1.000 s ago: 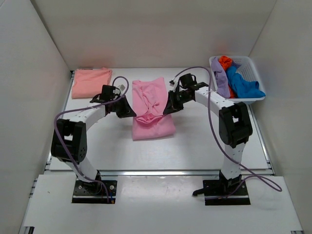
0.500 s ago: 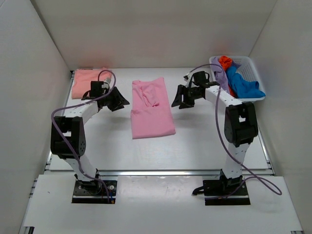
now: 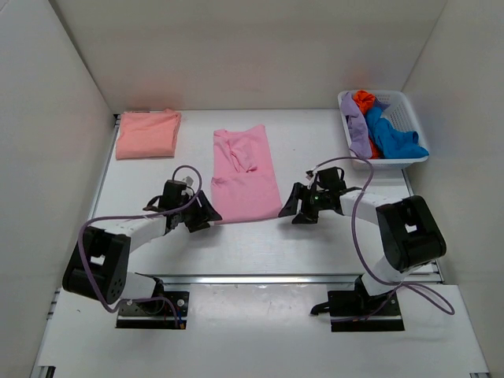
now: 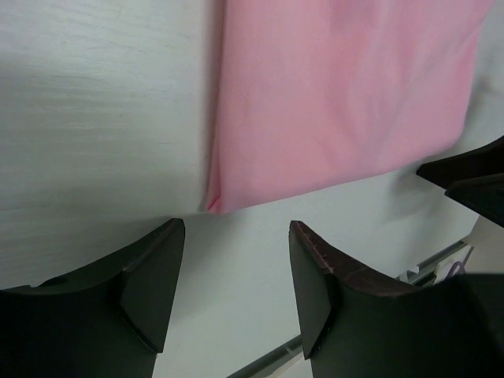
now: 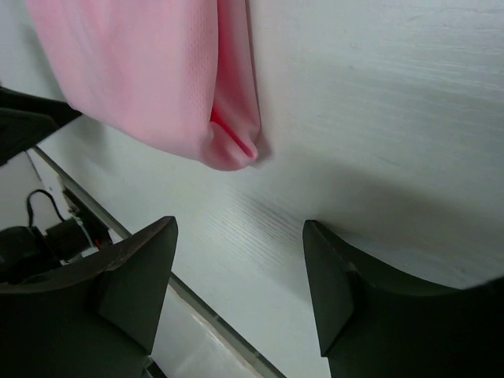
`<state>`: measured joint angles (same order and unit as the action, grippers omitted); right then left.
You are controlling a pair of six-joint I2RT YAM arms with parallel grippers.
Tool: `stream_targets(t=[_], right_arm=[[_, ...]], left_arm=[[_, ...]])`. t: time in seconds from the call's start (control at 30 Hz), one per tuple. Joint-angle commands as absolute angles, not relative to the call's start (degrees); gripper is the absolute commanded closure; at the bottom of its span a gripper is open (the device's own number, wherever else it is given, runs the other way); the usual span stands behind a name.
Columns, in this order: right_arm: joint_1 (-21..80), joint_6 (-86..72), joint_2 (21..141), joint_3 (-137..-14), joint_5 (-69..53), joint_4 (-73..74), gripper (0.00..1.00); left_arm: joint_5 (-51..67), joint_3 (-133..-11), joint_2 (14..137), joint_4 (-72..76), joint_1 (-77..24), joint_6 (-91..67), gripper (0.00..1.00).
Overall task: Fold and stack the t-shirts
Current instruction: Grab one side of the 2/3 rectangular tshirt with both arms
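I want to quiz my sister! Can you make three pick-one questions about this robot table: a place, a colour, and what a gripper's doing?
1. Where is the white basket? A far right corner; B far left corner; C between the arms.
2. What colour is the shirt in the middle? A green; B pink; C black.
3. The left gripper is: A open and empty; B shut on the shirt; C holding the basket.
Answers: 1 A, it sits far back on the right. 2 B, the cloth is light pink. 3 A, its jaws stand apart with nothing between.
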<state>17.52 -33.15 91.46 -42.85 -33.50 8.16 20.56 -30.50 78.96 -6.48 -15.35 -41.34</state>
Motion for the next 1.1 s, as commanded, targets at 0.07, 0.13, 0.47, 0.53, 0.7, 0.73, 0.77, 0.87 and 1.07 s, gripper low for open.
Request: stream_targets(t=[0.07, 0.13, 0.47, 0.53, 0.7, 0.73, 0.77, 0.87, 1.07], right_arm=[[17.49, -40.33, 92.81, -41.04, -34.1, -5.18, 0.4], [18.1, -40.69, 93.95, -41.4, -34.28, -6.41, 0.42], [20.04, -43.24, 101.51, -41.75, -39.98, -15.73, 0.96], [20.74, -44.12, 100.03, -40.27, -40.34, -15.82, 1.0], [23.29, -41.92, 92.22, -34.64, -37.71, -10.99, 0.99], [23.64, -41.58, 90.11, -33.06, -37.79, -9.94, 1.0], [23.9, -42.01, 89.13, -31.31, -37.53, -8.8, 1.0], [25.57, -42.01, 83.42, -27.7, -36.21, -7.48, 1.0], [26.63, -43.24, 78.49, -24.0, -34.63, -7.39, 1.0]], left_arm=[[14.68, -29.53, 76.82, 1.64, -19.6, -48.68, 0.34], [13.98, -29.1, 77.52, 2.98, -20.56, -50.7, 0.36], [14.5, -26.46, 77.26, 5.19, -20.92, -52.3, 0.93], [15.02, -26.19, 75.59, 3.44, -20.04, -50.99, 1.0], [15.73, -26.9, 71.38, -5.42, -19.95, -44.66, 1.0], [15.38, -26.55, 70.67, -7.45, -20.21, -43.95, 1.0], [15.55, -25.15, 68.66, -7.91, -20.48, -43.16, 1.0], [17.13, -20.59, 63.39, -9.32, -20.22, -43.76, 0.81], [16.17, -12.93, 51.16, -11.51, -21.27, -47.98, 0.42]])
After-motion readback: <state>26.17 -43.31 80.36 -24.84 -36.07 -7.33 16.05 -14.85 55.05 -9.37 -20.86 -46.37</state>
